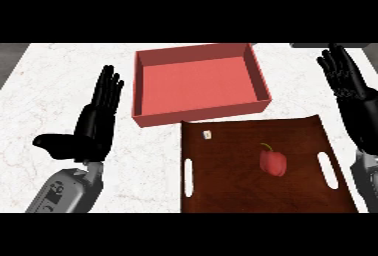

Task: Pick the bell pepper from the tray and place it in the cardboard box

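I saw my left hand open over the white desk. Its fingers were straight and pointed away from me, and the thumb stuck out to the side. My right hand was open too, with its fingers straight and up, close to the right edge of the desk.

The bell pepper was red with a little green stem. It lay on the dark brown tray, in the space between my two hands. It was closer to my right hand than to my left one, to the left of my right arm. It touched neither hand.

The tray had a long white slot on each side — one toward my left arm and one just beside my right arm. A tiny white tag sat on the tray's far corner, on the side of my left hand.

The cardboard box was red and square with low walls. It sat past the tray, farther from me, just to the right of my left hand's fingers. Its near wall was right at the tray's far edge — I could not tell if they touched.
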You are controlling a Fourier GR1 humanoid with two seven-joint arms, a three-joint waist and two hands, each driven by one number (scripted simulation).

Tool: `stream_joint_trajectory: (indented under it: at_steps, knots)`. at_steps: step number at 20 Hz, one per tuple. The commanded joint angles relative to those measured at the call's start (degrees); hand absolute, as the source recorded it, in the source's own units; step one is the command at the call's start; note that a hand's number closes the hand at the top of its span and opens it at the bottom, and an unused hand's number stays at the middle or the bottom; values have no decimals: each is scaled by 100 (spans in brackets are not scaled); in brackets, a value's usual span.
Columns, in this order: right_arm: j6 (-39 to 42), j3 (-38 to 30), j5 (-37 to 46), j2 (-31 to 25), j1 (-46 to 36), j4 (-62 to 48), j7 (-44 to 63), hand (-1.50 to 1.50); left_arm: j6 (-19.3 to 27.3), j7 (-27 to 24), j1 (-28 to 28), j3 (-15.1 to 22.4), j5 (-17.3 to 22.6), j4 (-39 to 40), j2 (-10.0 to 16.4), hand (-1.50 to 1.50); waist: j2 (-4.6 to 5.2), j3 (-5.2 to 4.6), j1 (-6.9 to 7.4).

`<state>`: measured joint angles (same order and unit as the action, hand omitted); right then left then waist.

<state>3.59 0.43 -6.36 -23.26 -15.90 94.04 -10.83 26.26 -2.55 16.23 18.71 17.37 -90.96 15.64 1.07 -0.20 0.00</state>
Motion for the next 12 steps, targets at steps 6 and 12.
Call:
stream_joint_trajectory:
  at_steps: [6,12]
  knots:
    - [408,319,-329,238,1092,-232,310,-150,12,442,-861,-699,-1013,1377,2105,0,-64,39,5]
    - [-65,572,1414,-510,2039,-683,-1429,-150,-61,553,-1166,-533,-1011,1423,1975,0,-98,39,-60]
